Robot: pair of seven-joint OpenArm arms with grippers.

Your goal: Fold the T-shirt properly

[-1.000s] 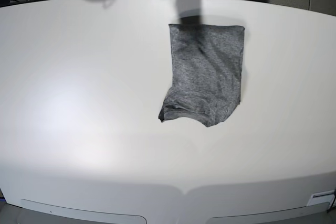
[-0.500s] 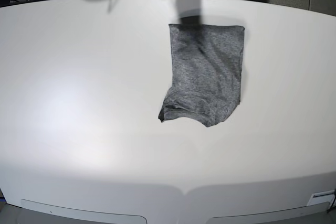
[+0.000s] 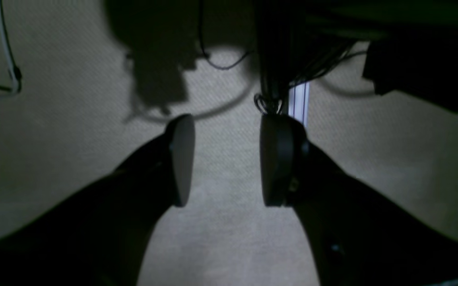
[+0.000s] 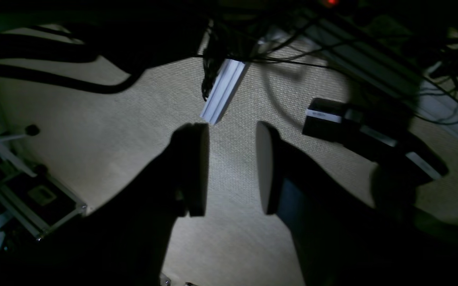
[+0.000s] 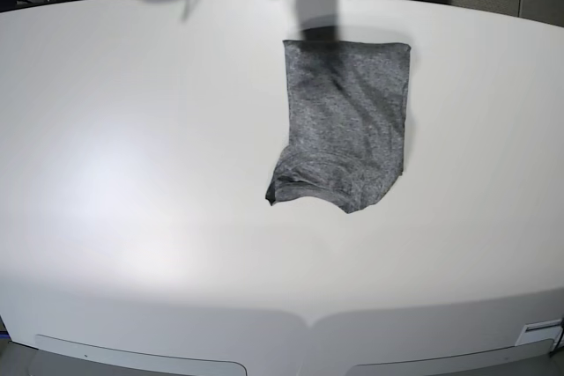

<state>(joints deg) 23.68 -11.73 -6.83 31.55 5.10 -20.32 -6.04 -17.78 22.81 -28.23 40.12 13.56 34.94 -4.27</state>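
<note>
The left gripper [image 3: 227, 161] is open, with a clear gap between its two dark pads, and nothing is in it. It hangs over tan carpet [image 3: 74, 131] with black cables [image 3: 229, 63], not over the table, so it looks like this arm is parked off to the side. The right gripper [image 4: 231, 169] is open too and holds nothing. It also looks down at carpet, with a white strip [image 4: 223, 91] near the top middle of its picture and a black box [image 4: 372, 137] at the right. In the base view, the T-shirt [image 5: 348, 121] lies by itself on the white table [image 5: 132, 173], a bit right of the middle and toward the top. It is folded into a tall grey block with a straight top edge, but the bottom edge is bumpy and one corner sticks out at the lower left. My guess is the folding is nearly done or done. Only small bits of both arms show at the top edge of the base view, and both wrist pictures are very dark, so the stuff at their edges is hard to make out.
</note>
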